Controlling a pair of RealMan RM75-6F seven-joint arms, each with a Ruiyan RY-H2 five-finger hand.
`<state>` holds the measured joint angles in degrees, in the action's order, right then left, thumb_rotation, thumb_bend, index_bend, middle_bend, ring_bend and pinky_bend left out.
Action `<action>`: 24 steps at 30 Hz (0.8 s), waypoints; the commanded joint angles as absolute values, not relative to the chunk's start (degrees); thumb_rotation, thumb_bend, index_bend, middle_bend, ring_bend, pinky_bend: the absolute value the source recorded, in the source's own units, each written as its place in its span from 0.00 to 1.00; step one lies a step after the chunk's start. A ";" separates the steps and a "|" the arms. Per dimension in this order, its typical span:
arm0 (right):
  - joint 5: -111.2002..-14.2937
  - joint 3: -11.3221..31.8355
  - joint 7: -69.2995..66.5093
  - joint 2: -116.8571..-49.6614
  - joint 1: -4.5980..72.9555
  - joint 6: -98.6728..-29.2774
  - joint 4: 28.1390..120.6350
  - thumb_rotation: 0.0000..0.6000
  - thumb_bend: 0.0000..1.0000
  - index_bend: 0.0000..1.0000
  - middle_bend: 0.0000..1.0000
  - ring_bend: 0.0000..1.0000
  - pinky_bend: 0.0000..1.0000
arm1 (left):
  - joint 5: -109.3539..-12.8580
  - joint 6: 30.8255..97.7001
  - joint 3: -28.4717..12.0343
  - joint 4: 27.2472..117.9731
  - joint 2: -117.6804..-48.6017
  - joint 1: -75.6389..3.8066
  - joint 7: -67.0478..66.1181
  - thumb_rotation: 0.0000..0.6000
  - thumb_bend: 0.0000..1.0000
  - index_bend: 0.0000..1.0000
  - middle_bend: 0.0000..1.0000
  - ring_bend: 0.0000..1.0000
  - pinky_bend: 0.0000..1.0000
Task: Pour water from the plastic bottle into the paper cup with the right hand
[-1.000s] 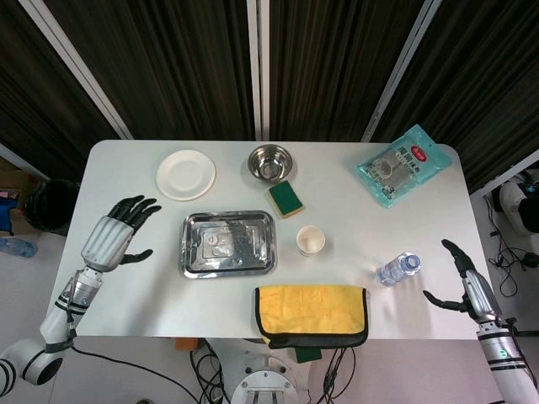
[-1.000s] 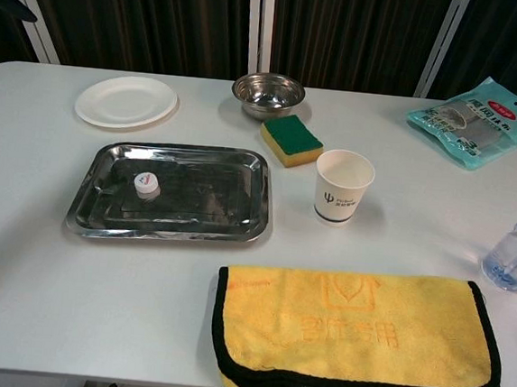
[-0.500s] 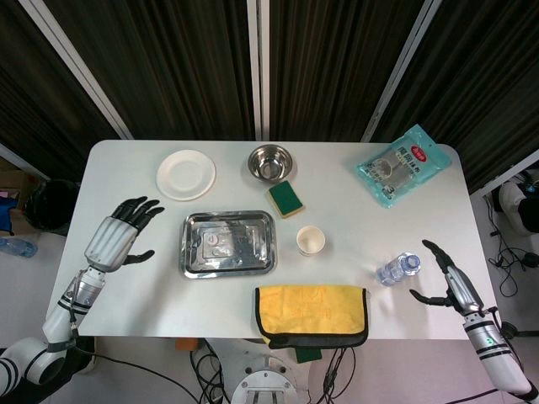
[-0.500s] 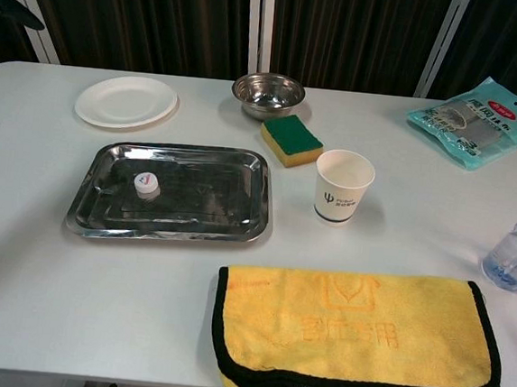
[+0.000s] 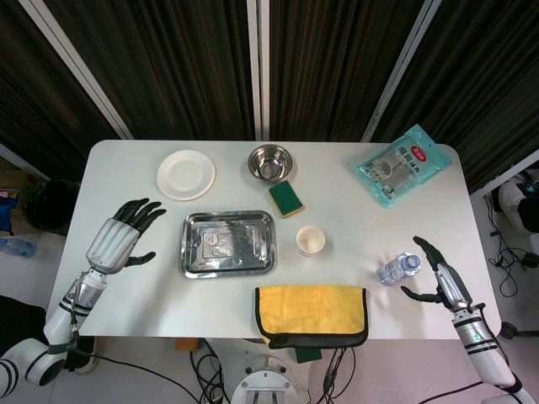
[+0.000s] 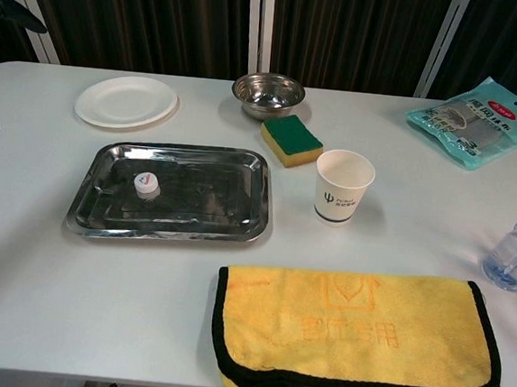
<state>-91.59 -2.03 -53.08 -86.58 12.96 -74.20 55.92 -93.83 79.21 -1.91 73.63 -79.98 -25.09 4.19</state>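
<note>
The right hand [image 5: 435,276] hovers just beside the plastic bottle [image 5: 397,268] with fingers spread and empty — the bottle standing near the table's [image 5: 126,295] right edge, the paper cup [image 6: 343,186] well apart — while the left hand [image 5: 120,239] hangs open.

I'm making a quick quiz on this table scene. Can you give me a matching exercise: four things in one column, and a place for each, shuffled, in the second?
Things:
1. bottle cap
2. sponge
3. plastic bottle
4. yellow cloth

Places:
A. at the table's near edge
B. between the steel bowl and the paper cup
C. inside the metal tray
D. just beside the open right robot hand

Pairs: 1-C, 2-B, 3-D, 4-A
</note>
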 commanded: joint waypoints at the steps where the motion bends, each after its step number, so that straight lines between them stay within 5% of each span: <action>1: -91.72 -2.05 -53.50 -87.18 13.19 -74.35 55.22 1.00 0.18 0.00 0.00 0.00 0.00 | -93.86 79.09 -1.90 73.66 -80.04 -25.17 4.07 1.00 0.09 0.18 0.16 0.11 0.16; 24: -92.59 -2.56 -52.25 -90.16 14.06 -75.97 52.44 1.00 0.18 0.00 0.00 0.00 0.00 | -93.72 78.92 -1.84 73.57 -80.15 -25.17 3.55 1.00 0.09 0.18 0.16 0.11 0.15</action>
<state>-92.60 -2.59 -52.27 -90.13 14.05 -75.99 52.45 -93.72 78.92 -1.84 73.57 -80.15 -25.17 3.55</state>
